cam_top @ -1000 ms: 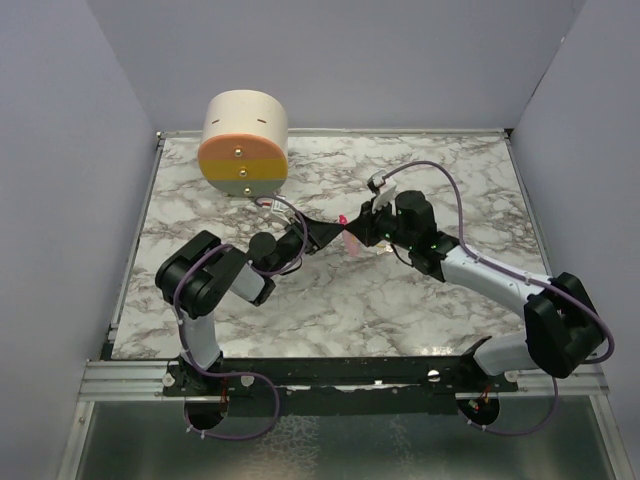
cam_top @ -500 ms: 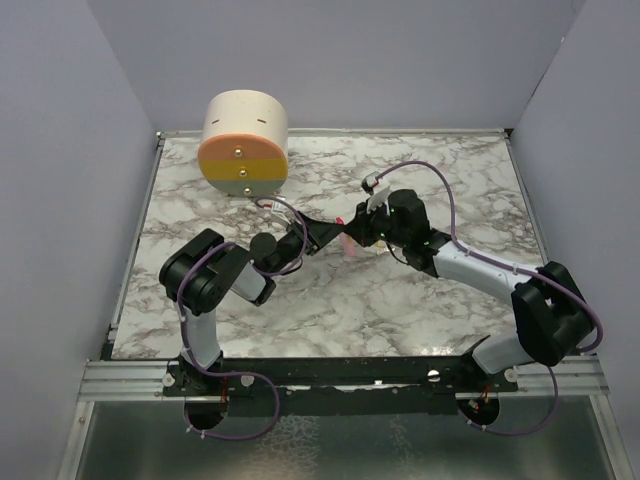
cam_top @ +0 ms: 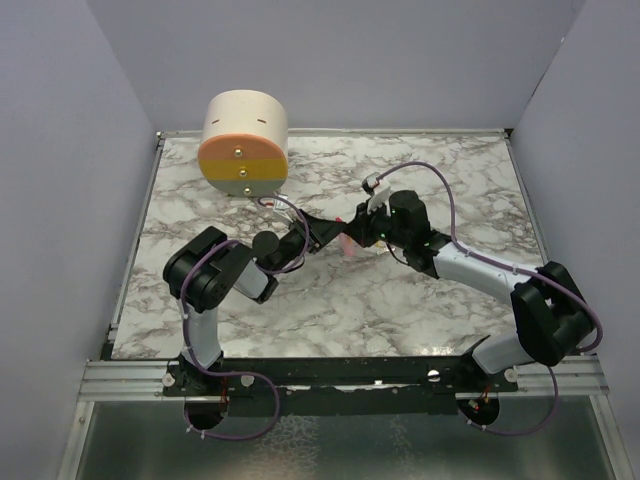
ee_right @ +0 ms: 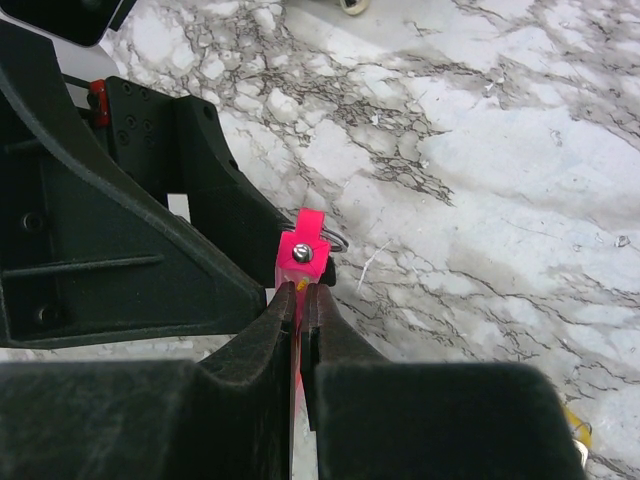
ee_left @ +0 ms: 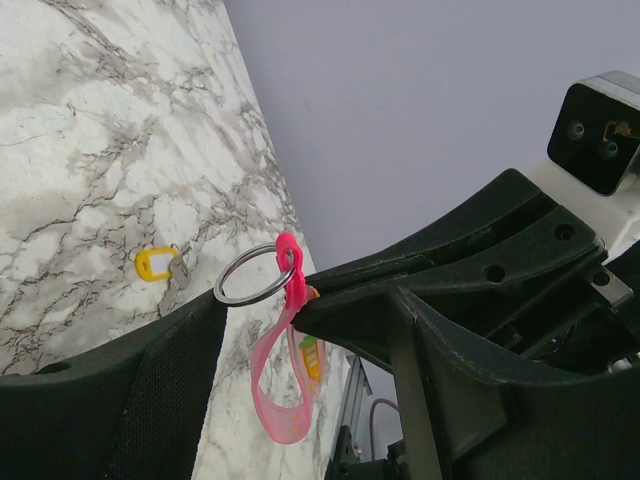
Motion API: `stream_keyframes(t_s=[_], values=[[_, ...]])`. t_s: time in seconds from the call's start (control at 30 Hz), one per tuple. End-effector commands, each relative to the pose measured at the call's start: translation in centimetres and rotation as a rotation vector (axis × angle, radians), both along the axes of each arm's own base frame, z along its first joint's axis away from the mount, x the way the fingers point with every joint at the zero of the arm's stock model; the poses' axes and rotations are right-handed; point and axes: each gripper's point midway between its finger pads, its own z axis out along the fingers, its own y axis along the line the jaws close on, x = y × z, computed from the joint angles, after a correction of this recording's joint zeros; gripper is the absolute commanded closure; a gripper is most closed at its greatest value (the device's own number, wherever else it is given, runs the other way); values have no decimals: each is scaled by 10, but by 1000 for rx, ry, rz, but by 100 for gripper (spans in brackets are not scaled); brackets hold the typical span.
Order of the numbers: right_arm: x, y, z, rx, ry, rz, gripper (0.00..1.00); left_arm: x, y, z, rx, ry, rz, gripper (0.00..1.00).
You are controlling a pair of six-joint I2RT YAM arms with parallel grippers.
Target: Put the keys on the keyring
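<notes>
The keyring is a pink strap (ee_left: 277,400) with a metal ring (ee_left: 250,277) at its top end. My right gripper (ee_right: 299,290) is shut on the strap just below its pink rivet tab (ee_right: 303,250) and holds it above the table, with the loop hanging down. My left gripper (ee_left: 305,330) is open, and the ring sits beside its lower-left finger (ee_left: 110,400). In the top view both grippers meet tip to tip, the left (cam_top: 328,232) and the right (cam_top: 358,232), with the strap (cam_top: 346,243) between. The yellow key (ee_left: 155,264) lies on the marble, also in the right wrist view (ee_right: 573,425).
A large cream-and-orange cylinder (cam_top: 243,145) lies at the back left of the marble table (cam_top: 450,300). Grey walls close in the back and both sides. A metal rail (cam_top: 340,375) runs along the near edge.
My right gripper has moved slightly left with the strap, closer to the left gripper's tips. The left arm has shifted a little. The key has not moved.
</notes>
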Motion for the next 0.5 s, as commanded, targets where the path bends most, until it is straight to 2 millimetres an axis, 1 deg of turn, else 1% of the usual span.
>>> stream_keyframes(t_s=[0.0, 0.2, 0.47], values=[[-11, 11, 3, 34, -6, 53, 99, 4, 1, 29, -66, -112, 10, 33], [-18, 10, -1, 32, 6, 59, 99, 6, 0, 28, -64, -113, 13, 33], [-27, 10, -4, 32, 18, 66, 99, 11, 6, 26, -61, -111, 30, 33]])
